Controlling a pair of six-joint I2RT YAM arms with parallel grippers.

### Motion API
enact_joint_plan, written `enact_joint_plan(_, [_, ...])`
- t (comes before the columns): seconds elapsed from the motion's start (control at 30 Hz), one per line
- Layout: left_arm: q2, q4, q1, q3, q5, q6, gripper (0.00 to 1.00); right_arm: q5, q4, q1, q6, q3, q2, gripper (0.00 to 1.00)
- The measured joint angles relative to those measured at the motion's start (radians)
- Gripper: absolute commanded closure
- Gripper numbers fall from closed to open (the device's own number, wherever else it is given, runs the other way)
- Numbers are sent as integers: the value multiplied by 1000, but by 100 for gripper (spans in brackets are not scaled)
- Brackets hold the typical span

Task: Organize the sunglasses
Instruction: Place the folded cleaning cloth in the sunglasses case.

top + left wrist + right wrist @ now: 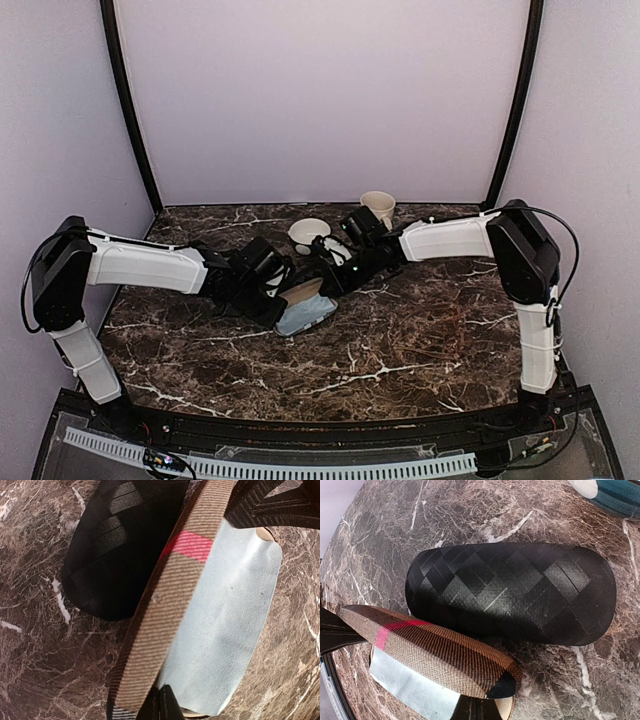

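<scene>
The sunglasses are hidden in every view. A brown striped case (303, 291) lies in the middle of the table. Its lid (170, 605) stands raised over a pale blue cloth (225, 630) that covers the inside. My left gripper (161, 704) is shut, its tips together at one end of the case where the lid meets the cloth. My right gripper (482, 713) is shut at the opposite end, just under the lid's dark tip (500, 685). From above, the left gripper (283, 303) and the right gripper (322, 283) flank the case.
A black checkered case (512, 592) lies shut beside the brown one, touching or nearly touching it. A white bowl (308, 235) and a cream cup (378, 208) stand behind the arms. A teal and white object (612, 492) sits at the far edge of the right wrist view.
</scene>
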Motion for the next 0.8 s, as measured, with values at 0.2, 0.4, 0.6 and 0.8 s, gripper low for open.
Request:
enact_joint_plan(0.2, [-1, 2, 0, 0, -1, 0, 100, 0, 0, 0, 0, -1, 0, 100])
enact_joint_plan(0.4, [-5, 14, 0, -2, -1, 0, 100, 0, 0, 0, 0, -1, 0, 100])
enact_joint_plan(0.6, [-6, 19, 0, -2, -2, 0, 100, 0, 0, 0, 0, -3, 0, 100])
enact_joint_plan(0.8, [-6, 21, 0, -2, -6, 0, 100, 0, 0, 0, 0, -12, 0, 100])
